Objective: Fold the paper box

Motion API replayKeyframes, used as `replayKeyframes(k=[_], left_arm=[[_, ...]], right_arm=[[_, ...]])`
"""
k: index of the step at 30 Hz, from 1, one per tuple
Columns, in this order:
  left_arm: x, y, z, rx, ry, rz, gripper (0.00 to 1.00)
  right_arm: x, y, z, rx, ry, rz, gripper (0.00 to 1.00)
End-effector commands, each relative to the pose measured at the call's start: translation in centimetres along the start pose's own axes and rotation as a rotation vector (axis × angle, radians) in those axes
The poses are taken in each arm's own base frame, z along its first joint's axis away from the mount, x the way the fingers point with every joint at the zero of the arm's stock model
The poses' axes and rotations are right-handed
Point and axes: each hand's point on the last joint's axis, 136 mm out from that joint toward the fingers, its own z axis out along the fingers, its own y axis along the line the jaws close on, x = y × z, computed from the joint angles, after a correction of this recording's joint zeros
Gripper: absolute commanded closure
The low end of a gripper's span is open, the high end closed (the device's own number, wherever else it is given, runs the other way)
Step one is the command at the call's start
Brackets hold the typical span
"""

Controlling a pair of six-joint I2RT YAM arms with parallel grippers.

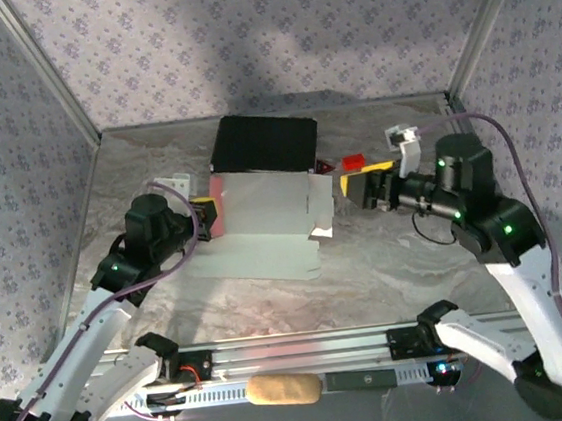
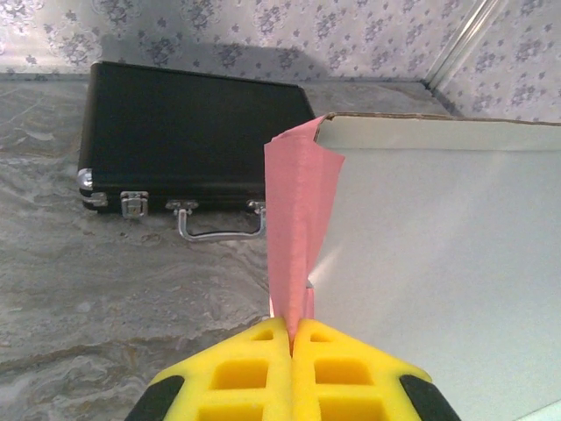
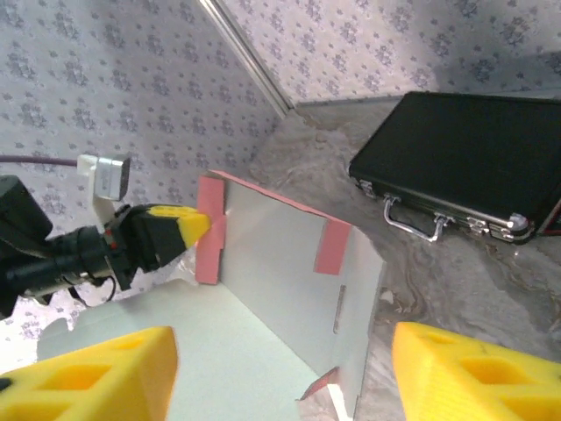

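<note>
The paper box (image 1: pixel 262 222) lies part-folded at the table's middle, pale inside with pink edges. Its back wall stands upright, and a right end panel (image 1: pixel 321 206) is raised too. My left gripper (image 1: pixel 206 213) is at the box's left end. In the left wrist view this gripper (image 2: pixel 292 323) is shut on a pink flap (image 2: pixel 298 210) that stands on edge beside the pale wall (image 2: pixel 438 263). My right gripper (image 1: pixel 349 185) hovers just right of the box, open. In the right wrist view its yellow fingers (image 3: pixel 88 377) stand wide apart with the box (image 3: pixel 272 263) ahead and nothing between them.
A black hard case (image 1: pixel 264 144) with metal latches lies right behind the box. A tiny red block (image 1: pixel 353 162) sits beside the case, close to my right gripper. The small white piece (image 1: pixel 172 182) at the back left is the camera mount on my left wrist. Patterned walls close in the table.
</note>
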Motion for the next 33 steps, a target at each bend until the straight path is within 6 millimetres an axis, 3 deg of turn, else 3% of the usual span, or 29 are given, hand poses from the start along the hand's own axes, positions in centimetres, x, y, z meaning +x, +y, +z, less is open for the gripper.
replayKeyframes(k=[1, 4, 7, 11, 17, 21, 24, 33], left_arm=[[-1.7, -1.6, -0.6, 0.094, -0.043, -0.025, 1.0], [-2.0, -1.7, -0.7, 0.107, -0.035, -0.038, 1.0], [-2.0, -1.4, -0.6, 0.099, -0.029, -0.047, 1.0], [-2.2, -1.1, -0.6, 0.097, -0.029, -0.055, 1.0], [-2.1, -1.0, -0.5, 0.099, -0.02, -0.056, 1.0], [-2.3, -1.1, -0.7, 0.101, -0.024, -0.055, 1.0], [-2.2, -1.1, -0.7, 0.1, -0.023, -0.054, 1.0], [-2.3, -1.1, -0.8, 0.101, -0.024, -0.055, 1.0]], right_arm=[[1.9, -2.6, 2.0, -0.149, 0.066, 0.139, 0.43], [3.0, -6.6, 3.3, -0.152, 0.037, 0.26, 0.59], [3.0, -7.0, 4.2, -0.235, -0.013, 0.28, 0.62], [3.5, -6.0, 4.8, -0.33, -0.023, 0.266, 0.63], [5.1, -4.2, 5.4, -0.378, 0.036, 0.215, 0.54], [6.1, -4.3, 6.5, -0.361, 0.076, 0.206, 0.57], [6.0, -4.2, 6.6, -0.37, 0.079, 0.202, 0.63], [7.0, -3.9, 7.0, -0.382, 0.107, 0.192, 0.67]])
